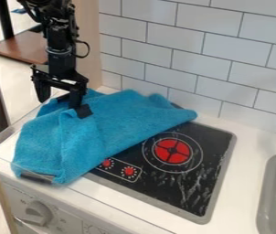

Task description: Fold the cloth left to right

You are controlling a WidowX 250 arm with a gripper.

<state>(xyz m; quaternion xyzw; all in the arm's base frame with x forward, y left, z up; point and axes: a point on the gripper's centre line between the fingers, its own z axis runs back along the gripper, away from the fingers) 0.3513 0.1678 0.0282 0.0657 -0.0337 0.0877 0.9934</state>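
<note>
Blue cloth (113, 123) is spread, rumpled & partly folded, over L side of blk stovetop (192, 189) & adj. white counter (241, 137), w/ lower end seen near front edge. Gripper (63, 105) is held above cloth's upper L part, fingers spread wide apart; one fingertip is seen right at cloth, contact can't be confirmed. Red burner (172, 151) is left exposed, R of cloth. Gray sink (267, 196) is set in counter, far R.
</note>
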